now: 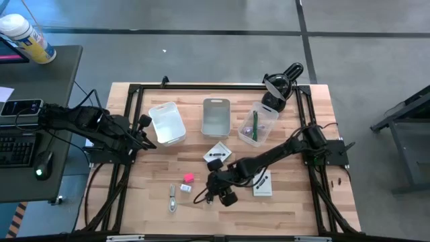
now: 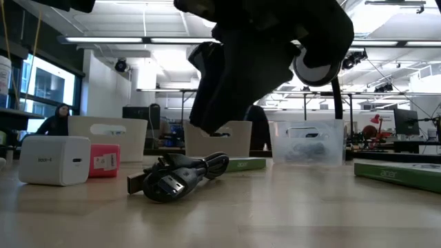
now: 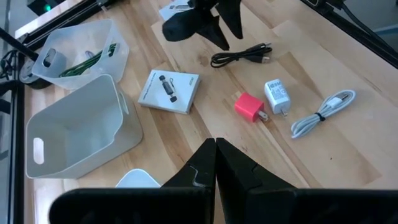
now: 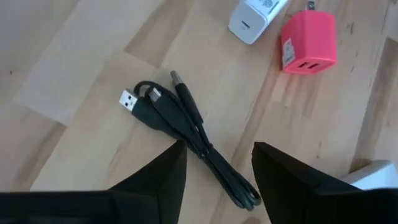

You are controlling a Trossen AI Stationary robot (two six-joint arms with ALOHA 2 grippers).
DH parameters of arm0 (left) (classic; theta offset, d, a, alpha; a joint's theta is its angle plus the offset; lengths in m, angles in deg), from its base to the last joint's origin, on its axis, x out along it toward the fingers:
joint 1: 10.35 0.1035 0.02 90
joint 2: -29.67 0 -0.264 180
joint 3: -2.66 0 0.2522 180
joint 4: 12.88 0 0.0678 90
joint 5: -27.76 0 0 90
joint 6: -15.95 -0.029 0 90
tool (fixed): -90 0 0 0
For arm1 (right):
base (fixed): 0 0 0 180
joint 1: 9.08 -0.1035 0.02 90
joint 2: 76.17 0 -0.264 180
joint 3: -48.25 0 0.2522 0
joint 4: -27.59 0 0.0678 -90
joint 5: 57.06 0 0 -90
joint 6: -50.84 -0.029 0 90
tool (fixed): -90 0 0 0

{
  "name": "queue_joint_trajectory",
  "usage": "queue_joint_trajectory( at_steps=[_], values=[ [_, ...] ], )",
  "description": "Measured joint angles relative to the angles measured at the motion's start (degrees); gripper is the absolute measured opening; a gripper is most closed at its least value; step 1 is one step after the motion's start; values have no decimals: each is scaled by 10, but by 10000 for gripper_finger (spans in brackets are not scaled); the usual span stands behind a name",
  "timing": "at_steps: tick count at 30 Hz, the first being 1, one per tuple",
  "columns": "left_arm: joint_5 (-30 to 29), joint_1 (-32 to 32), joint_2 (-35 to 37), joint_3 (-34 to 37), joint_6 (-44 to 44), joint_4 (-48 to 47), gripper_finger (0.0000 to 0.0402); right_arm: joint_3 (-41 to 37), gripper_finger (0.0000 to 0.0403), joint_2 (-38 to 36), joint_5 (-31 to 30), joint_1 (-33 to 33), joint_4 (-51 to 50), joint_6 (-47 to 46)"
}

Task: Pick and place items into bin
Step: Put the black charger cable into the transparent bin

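- Our right gripper (image 4: 214,165) hangs just above the tabletop with its fingers spread and nothing between them; the gap sits over one end of a bundled black cable (image 4: 186,134), which lies flat on the wood.
- In the low view we see the same black cable (image 2: 178,176) resting on the table, with the dark bulk of the right gripper (image 2: 227,103) above it and not touching it.
- Just beside the cable lie a pink charger block (image 4: 309,40) and a white charger block (image 4: 252,17), close to each other.
- From above, the right gripper (image 1: 218,191) is near the front middle of the table (image 1: 295,208), its arm reaching in from the right side.
- A coiled white cable (image 1: 173,199) lies left of the pink block, and a white card printed black (image 1: 218,154) lies behind the gripper; another card (image 1: 263,184) is partly under the right arm.
- Three bins stand in a row at the back: a white one (image 1: 167,123) on the left, a grey one (image 1: 216,117) in the middle, and a clear one (image 1: 257,124) on the right that holds a bundled green cable (image 1: 254,128).
- Our left gripper (image 3: 216,163) waits at the table's left edge beside the white bin, its fingers pressed together and empty.
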Motion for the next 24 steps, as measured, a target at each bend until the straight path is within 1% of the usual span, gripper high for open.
queue_joint_trajectory(
  at_steps=[4, 7, 9, 11, 14, 16, 20, 24],
  values=[
    [-6, 0, 0, 0, 0, 0, 1, 0, 161, 13, 11, 1, 1, -1],
    [-6, 0, 0, 0, 0, 0, 1, -1, 157, 14, -3, 1, 1, -23],
    [1, 0, 0, 0, 0, 0, 1, -1, 156, 13, -16, 1, 4, -54],
    [35, 0, 0, 0, 0, 0, 1, -1, 158, 8, -21, 1, 3, -92],
    [135, 0, 0, 12, -6, -3, 1, 13, 162, -5, -19, 2, -12, -137],
    [182, -1, 0, 25, -9, -10, 1, 30, 162, -13, -27, 2, -37, -166],
    [211, -6, -1, 60, -18, -1, 0, 67, 151, -27, -52, 2, -72, -215],
    [235, -42, -11, 112, -35, 91, 0, 114, 140, -34, -57, 3, -122, -227]
  ],
)
